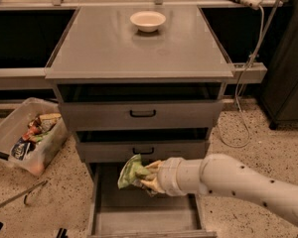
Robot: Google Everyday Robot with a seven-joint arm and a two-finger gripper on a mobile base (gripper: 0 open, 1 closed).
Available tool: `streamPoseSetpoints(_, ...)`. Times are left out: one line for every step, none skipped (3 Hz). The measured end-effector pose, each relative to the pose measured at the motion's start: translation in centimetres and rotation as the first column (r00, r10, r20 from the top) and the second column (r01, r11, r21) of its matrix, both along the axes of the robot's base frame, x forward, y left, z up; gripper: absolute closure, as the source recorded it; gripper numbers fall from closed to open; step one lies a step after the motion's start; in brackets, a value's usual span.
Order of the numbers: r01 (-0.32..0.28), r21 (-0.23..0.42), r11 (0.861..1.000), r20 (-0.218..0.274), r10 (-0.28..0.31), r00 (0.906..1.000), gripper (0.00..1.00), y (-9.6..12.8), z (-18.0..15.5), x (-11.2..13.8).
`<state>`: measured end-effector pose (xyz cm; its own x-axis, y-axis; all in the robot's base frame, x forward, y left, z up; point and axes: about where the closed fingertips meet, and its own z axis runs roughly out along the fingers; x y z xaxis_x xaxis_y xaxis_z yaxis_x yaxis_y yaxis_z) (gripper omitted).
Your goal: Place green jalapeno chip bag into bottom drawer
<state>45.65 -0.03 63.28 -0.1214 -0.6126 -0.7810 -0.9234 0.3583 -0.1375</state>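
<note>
Fingers [150,184] grip chip bag [131,171] over bottom drawer [139,218] — bowl [148,20] on cabinet top [139,53]

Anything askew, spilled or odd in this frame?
One thing: the clear plastic bin on the floor left of the cabinet sits tilted, snack packs piled inside. Otherwise normal: the gripper holds the green jalapeno chip bag above the open bottom drawer.
</note>
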Motion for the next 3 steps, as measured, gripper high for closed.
streamPoseSetpoints(-0.028, 0.025, 0.999, -0.024, 0.028, 0.9993, 1.0, 1.7, -8.3, 0.8)
streamPoseSetpoints(0.028, -0.006, 1.0, -0.068, -0.028, 0.9973, 1.0, 2.2, -16.3, 2.0)
streamPoseSetpoints(0.028, -0.006, 1.0, -0.068, -0.028, 0.9973, 1.0, 2.2, -16.3, 2.0)
